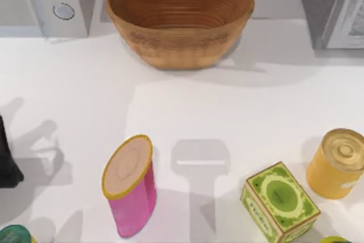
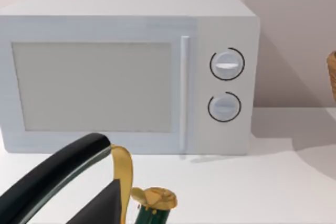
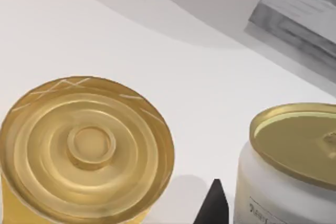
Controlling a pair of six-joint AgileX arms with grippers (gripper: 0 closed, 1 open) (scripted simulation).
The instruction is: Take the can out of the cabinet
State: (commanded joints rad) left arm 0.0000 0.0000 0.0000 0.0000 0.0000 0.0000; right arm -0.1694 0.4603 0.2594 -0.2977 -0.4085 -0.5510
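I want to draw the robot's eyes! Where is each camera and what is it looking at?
Top view: above the table, looking down at the basket, pink tub and yellow can; a dark bit of my left arm shows.
Left wrist view: on my left arm, facing the microwave; left gripper shows.
Right wrist view: on my right arm, above the yellow can.
Top and right wrist views share the can.

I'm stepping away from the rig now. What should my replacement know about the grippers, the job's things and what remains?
Left gripper: low at the table's left edge, facing the white microwave, above a green bottle with a gold cap. Fingers unclear.
Right gripper: above the gold-lidded yellow can and a white gold-lidded jar at the table's right front.
Dark-grey speckled cabinet: back right corner, pale door panel. Its inside is hidden.
Done: nothing evident. Left: open the cabinet, take out the can.
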